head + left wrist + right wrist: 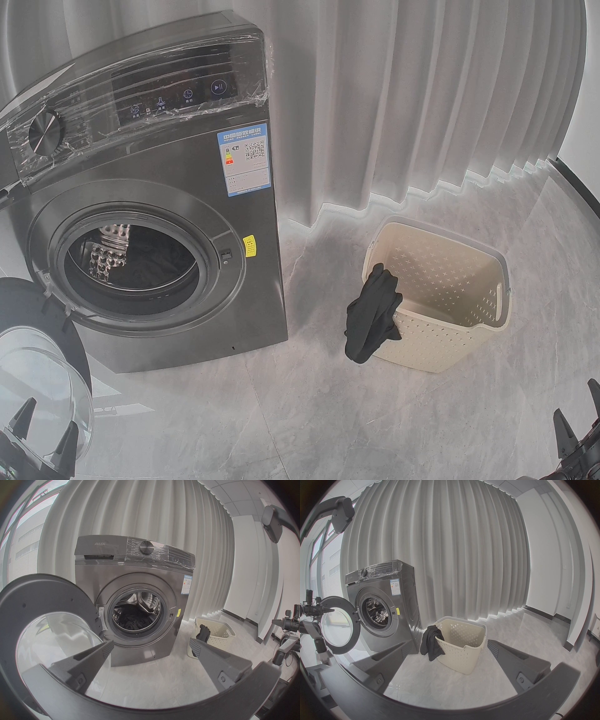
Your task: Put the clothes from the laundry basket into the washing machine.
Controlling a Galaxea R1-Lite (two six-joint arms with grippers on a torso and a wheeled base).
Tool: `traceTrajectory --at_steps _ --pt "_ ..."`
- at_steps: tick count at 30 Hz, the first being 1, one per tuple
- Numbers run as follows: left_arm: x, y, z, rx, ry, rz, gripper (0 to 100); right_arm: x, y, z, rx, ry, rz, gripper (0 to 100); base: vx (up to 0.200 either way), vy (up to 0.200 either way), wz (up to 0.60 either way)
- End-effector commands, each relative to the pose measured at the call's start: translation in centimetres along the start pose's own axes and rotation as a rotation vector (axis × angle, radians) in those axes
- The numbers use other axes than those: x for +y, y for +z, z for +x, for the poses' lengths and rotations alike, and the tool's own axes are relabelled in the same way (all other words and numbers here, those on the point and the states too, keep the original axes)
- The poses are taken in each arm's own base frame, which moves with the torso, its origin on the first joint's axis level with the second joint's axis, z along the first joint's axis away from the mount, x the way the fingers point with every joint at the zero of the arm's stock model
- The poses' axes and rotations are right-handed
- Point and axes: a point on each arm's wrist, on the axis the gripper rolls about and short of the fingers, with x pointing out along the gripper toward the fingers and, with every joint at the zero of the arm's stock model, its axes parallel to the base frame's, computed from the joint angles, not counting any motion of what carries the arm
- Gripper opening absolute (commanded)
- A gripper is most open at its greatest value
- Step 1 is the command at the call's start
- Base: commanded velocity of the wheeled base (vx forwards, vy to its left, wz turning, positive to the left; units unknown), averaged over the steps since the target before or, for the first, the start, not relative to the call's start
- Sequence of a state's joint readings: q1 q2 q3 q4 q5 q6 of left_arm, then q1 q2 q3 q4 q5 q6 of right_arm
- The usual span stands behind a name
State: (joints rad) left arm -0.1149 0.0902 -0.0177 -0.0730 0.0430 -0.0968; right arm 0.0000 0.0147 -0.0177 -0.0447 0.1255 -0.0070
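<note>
A grey front-loading washing machine [156, 187] stands at the left with its round door [37, 362] swung open; dark clothes [147, 259] lie in the drum. A cream laundry basket [462, 319] sits on the floor to its right, with a black garment [373, 312] draped over its near-left rim. My left gripper [44, 431] hangs open low at the left, in front of the open door. My right gripper [581, 415] is open at the lower right, well short of the basket. In the wrist views both grippers [150, 645] [448, 647] hold nothing.
White pleated curtains [406, 94] hang behind the machine and basket. Grey marble-look floor [325, 412] lies open between the machine, the basket and my arms. A dark skirting line [578, 181] runs along the right wall.
</note>
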Motion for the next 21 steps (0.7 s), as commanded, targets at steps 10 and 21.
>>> traceTrajectory --at_steps 10,21 --pt "0.03 -0.49 0.13 0.021 -0.003 0.007 100 -0.01 -0.33 0.04 0.008 -0.001 0.049 100 0.080 0.000 0.00" --pt "0.05 -0.50 0.13 0.022 0.003 0.001 100 -0.01 -0.30 0.04 0.005 -0.004 0.055 100 0.000 -0.091 0.00"
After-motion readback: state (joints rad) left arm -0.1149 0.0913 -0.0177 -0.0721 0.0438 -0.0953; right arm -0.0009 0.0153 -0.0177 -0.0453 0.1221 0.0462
